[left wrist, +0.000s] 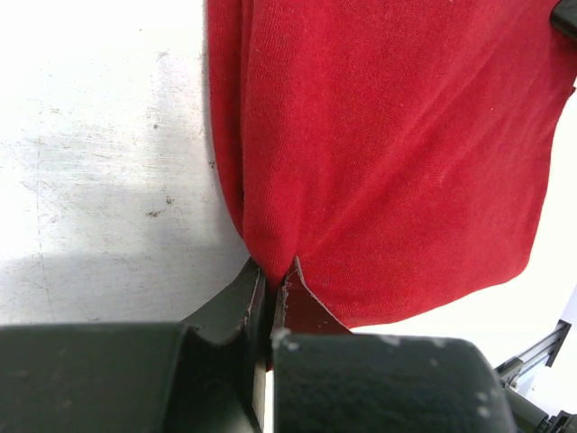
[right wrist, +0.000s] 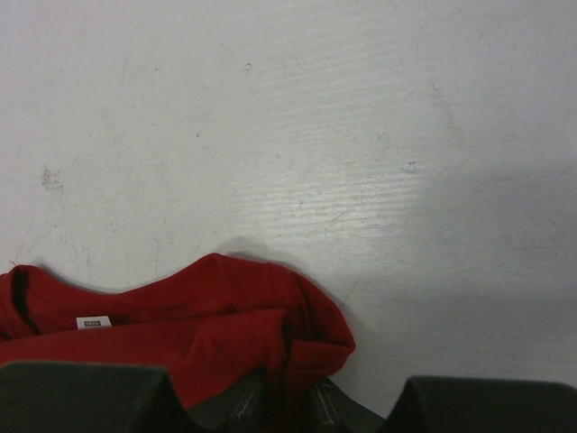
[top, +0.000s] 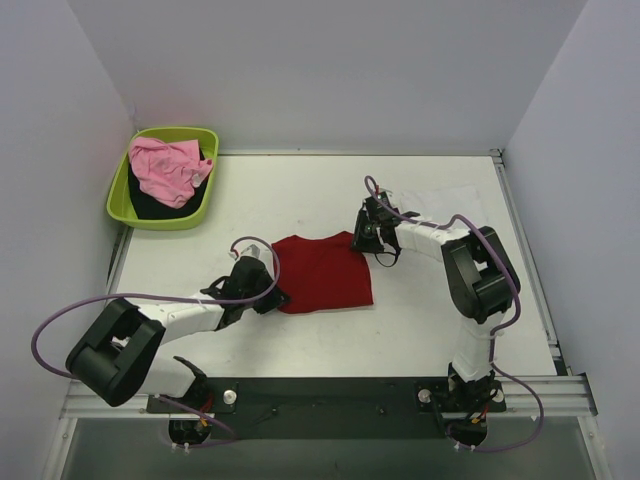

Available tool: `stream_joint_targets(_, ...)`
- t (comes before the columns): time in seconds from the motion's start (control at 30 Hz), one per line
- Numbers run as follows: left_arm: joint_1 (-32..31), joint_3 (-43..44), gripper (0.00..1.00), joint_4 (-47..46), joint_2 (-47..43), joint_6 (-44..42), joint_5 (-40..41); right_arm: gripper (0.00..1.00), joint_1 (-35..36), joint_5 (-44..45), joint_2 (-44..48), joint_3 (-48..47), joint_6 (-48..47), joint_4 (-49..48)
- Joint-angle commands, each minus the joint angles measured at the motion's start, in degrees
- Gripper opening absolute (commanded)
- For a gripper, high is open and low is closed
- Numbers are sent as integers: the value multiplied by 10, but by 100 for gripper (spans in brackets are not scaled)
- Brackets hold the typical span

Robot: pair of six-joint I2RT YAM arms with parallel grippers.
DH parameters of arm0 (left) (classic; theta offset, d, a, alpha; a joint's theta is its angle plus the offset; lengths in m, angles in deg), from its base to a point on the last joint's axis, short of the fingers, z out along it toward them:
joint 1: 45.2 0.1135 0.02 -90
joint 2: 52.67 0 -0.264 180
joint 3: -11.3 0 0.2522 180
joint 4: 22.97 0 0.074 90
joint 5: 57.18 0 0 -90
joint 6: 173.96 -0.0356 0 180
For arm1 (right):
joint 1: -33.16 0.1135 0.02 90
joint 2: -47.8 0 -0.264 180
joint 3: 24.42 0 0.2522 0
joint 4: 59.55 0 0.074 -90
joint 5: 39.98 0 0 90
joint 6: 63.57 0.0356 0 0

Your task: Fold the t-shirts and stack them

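A deep red t-shirt lies folded into a rough square in the middle of the table. My left gripper is shut on its near left corner; in the left wrist view red cloth is pinched between the jaws of that gripper. My right gripper is at the far right corner, and its wrist view shows that gripper closing on a bunched fold of the red shirt. A white t-shirt lies flat at the back right, partly under the right arm. Pink and black t-shirts sit in the tub.
The lime-green tub stands at the back left corner. White walls close the table on three sides. A metal rail with both arm bases runs along the near edge. Purple cables loop off both arms.
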Motion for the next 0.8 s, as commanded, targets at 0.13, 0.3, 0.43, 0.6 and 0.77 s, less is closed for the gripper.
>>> stream_joint_targets(0.13, 13, -35, 0, 92, 34, -38, 33, 0, 5, -5, -4, 20, 17, 11)
stream_joint_targets(0.3, 13, -18, 0, 76, 40, -43, 25, 0, 4, -4, 13, 12, 10, 16)
stream_joint_targets(0.43, 12, -3, 0, 73, 37, -44, 20, 0, -1, 3, 35, -4, 4, 45)
stream_joint_targets(0.6, -9, 46, 0, 112, 23, -52, 38, 0, -14, 10, 72, -27, -4, 67)
stream_joint_targets(0.77, -25, 125, 0, 138, 23, -61, 42, 0, -43, 6, 105, -55, -16, 89)
